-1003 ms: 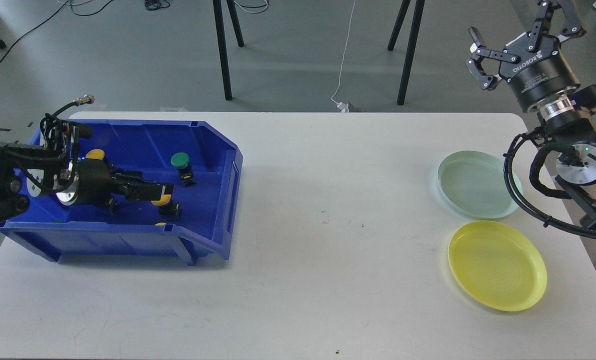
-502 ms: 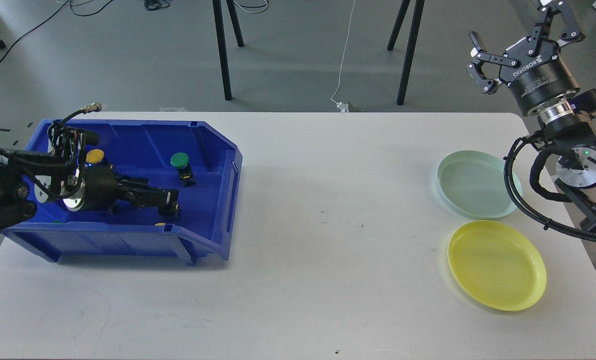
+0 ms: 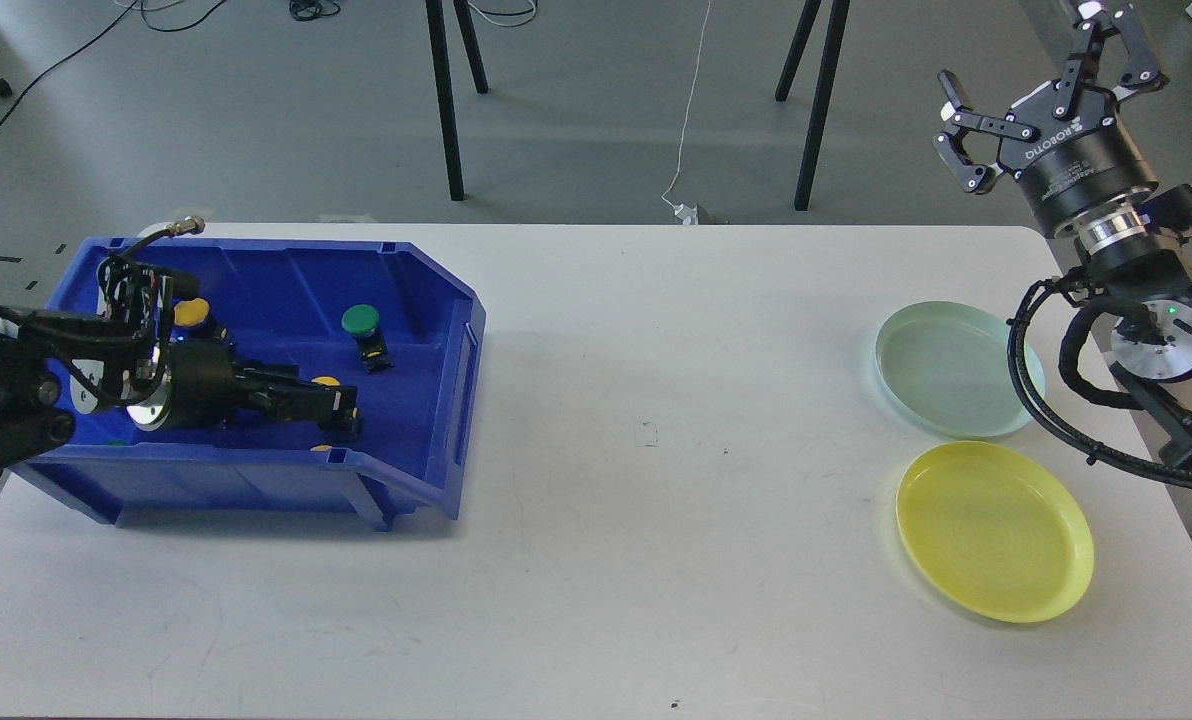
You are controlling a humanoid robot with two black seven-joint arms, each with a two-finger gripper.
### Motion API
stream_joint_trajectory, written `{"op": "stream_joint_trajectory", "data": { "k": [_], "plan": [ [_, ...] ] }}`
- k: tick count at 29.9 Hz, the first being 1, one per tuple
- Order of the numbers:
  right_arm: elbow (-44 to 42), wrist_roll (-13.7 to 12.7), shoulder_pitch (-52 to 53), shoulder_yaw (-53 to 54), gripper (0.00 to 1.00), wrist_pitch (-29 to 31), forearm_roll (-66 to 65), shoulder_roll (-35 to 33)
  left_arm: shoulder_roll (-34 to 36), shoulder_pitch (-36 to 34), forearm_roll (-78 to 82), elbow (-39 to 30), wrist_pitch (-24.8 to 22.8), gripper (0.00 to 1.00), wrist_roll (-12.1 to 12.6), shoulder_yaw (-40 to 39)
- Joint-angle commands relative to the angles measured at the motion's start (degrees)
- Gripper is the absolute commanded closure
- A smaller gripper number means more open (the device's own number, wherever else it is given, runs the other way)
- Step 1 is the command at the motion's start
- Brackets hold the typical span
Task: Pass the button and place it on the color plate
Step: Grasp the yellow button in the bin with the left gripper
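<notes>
A blue bin (image 3: 426, 300) at the table's left holds a green button (image 3: 360, 320), a yellow button (image 3: 191, 313) at its back left and another yellow button (image 3: 326, 382) near its front wall. My left gripper (image 3: 341, 412) reaches low into the bin, its dark fingers right at that front yellow button; I cannot tell whether they grip it. My right gripper (image 3: 1031, 60) is open and empty, held high beyond the table's far right corner. A pale green plate (image 3: 956, 370) and a yellow plate (image 3: 994, 530) lie at the right, both empty.
A sliver of a further yellow button (image 3: 321, 448) shows behind the bin's front wall. Black stand legs (image 3: 446, 100) rise from the floor behind the table. My right arm's cables (image 3: 1036, 390) hang over the pale green plate's right rim.
My left gripper has shifted slightly towards the bin's front wall, ending at the front yellow button. My right gripper has sunk slightly, still open.
</notes>
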Motion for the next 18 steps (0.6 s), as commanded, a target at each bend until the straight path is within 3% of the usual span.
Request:
{"op": "stream_joint_trajectory", "data": {
  "k": [1,18],
  "plan": [
    [0.0,0.0,-0.3,0.0,0.01,0.0,0.0,0.0,-0.1,0.1,0.0,0.0,0.0,0.12,0.0,0.0],
    [0.0,0.0,-0.7,0.0,0.01,0.0,0.0,0.0,-0.1,0.2,0.1,-0.1,0.0,0.32,0.0,0.4]
  ]
}}
